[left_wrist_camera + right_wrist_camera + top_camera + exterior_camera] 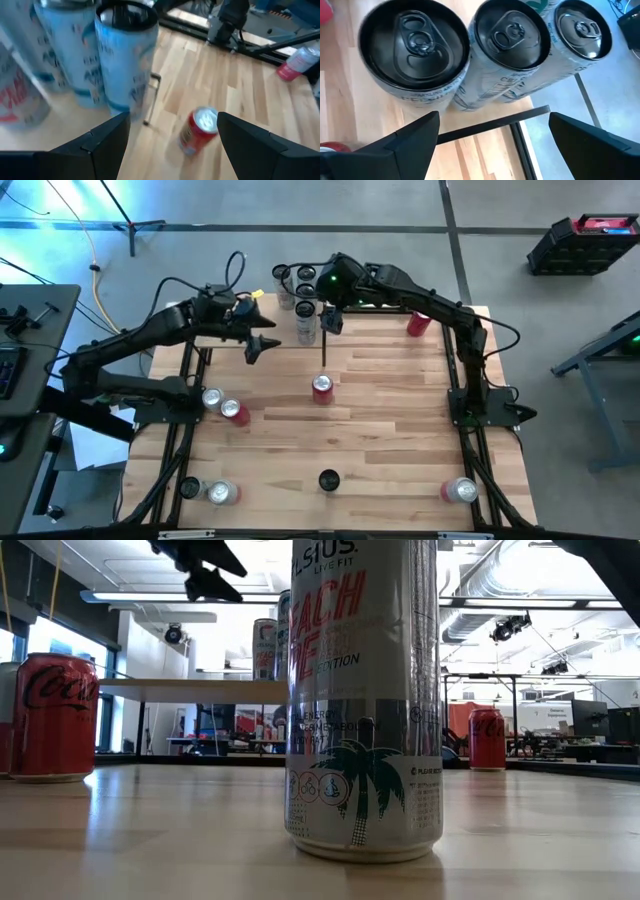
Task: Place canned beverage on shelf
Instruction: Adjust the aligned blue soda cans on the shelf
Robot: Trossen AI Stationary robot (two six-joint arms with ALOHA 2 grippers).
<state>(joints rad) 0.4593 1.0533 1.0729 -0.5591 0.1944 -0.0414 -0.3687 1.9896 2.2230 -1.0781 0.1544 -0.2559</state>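
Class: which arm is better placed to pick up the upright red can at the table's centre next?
Left. The left gripper is open, and its wrist view frames the red can between its fingers. The right gripper, also open, faces down onto the black-topped cans instead.

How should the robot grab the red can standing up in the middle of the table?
The red can stands upright with bare table around it, so its round side wall is the best part to grip, about mid-height, with one finger on each side. Coming down from above probably works: nothing crowds it. The left gripper is open and looks nearest, and its wrist view already faces that can.
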